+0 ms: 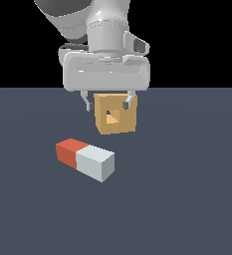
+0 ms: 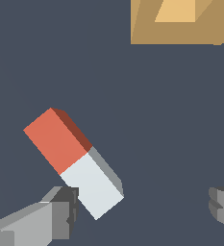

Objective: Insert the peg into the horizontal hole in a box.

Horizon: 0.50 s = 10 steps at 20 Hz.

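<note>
1. Two fingers of my end effector are spread wide, holding nothing.
2. Near them the peg lies flat on the worktop, skewed to my fingers; closing now would meet only air.
3. Beyond stands the box, hole unfilled.
</note>
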Motion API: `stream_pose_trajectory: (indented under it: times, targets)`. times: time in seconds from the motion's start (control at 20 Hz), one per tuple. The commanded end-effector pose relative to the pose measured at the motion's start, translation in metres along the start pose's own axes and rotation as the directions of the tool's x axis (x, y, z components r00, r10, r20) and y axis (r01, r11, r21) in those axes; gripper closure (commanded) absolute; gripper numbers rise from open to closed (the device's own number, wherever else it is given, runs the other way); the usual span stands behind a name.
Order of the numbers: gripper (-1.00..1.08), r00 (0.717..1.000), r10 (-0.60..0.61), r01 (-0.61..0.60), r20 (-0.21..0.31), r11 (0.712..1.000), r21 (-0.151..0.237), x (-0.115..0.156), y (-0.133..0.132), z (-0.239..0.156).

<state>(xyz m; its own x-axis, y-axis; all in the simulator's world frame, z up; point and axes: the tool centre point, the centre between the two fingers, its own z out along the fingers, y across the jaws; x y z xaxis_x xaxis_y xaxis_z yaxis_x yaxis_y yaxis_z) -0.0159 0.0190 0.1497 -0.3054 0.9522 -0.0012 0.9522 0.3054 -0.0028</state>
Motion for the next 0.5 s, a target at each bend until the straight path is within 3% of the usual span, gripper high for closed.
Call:
stream_pose_trajectory:
  times: [0.0,0.45]
  targets:
    - [-0.92,0.998,-0.061,0.061,0.0,0.998,0.0,-0.003,-0.005,0.007]
    - [-0.92,0.962,-0.274,0.274,0.0,0.962,-0.002,-0.015,-0.021,0.03]
